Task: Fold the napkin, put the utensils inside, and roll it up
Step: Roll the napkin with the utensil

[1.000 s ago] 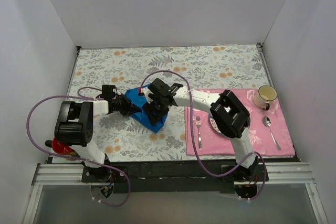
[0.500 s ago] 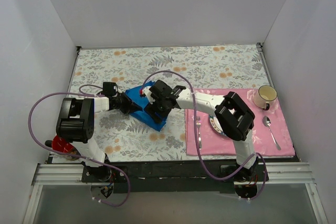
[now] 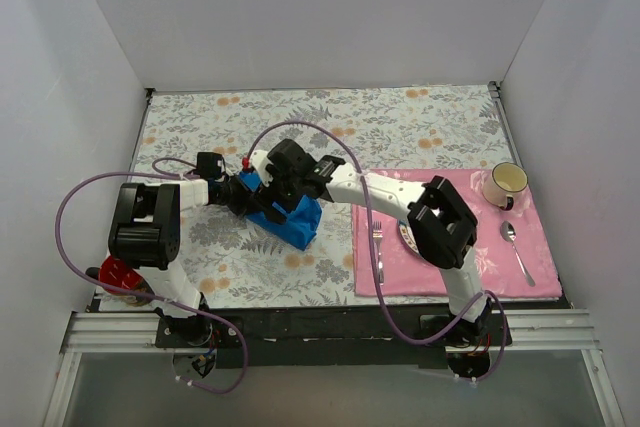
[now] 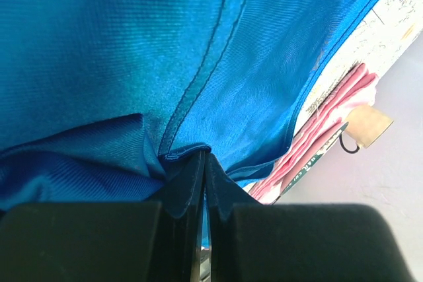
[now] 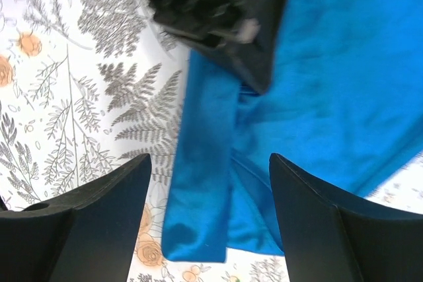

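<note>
On the left-centre area of the table (image 3: 420, 122), the napkin (image 3: 297, 221) lies as a bunched, partly folded heap on the floral cover, near the left edge of the pink placemat (image 3: 450, 277) but not touching it.

Left tool (image 4: 203, 158): fingers together, clamped on a hemmed fold of the napkin at its left side.

Right tool (image 5: 208, 163): fingers set wide apart, gripping nothing, positioned directly above the napkin and just beside the left tool. Whether its fingertips touch the cloth cannot be determined.

On the placemat, a fork (image 3: 378, 238) lies near the left edge, a spoon (image 3: 515, 247) near the right edge, and a mug (image 3: 506, 184) stands at the far right corner.
</note>
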`<state>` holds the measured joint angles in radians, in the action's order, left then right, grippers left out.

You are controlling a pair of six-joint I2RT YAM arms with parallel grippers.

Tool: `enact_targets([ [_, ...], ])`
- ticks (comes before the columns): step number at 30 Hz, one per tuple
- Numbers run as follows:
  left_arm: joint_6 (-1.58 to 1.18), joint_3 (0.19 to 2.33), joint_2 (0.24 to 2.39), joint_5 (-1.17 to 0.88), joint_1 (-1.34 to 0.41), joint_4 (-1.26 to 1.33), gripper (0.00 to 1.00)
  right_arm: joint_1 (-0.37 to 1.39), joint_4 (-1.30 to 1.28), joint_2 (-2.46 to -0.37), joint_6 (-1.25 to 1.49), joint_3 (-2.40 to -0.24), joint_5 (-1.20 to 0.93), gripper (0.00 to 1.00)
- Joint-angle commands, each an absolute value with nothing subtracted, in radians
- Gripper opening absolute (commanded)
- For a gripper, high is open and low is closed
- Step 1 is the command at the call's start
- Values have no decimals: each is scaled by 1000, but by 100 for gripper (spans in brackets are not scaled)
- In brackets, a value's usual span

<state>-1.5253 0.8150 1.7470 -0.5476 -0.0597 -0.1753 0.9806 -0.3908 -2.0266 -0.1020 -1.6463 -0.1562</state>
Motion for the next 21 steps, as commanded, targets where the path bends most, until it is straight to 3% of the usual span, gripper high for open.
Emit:
enact_targets([
  [1,-1493,805,1792,-453,-43,-281,0,1012,-348,-2046,-163,-1603,-172,79],
  [7,-1483,815,1793,-466,-34,-287,0,1040,-296,-2086,-181,-1560,-201,73],
  [21,-1424,865,1801,-489,-29,-322,0,1060,-291,-2157,-247,-1511,-12,67],
])
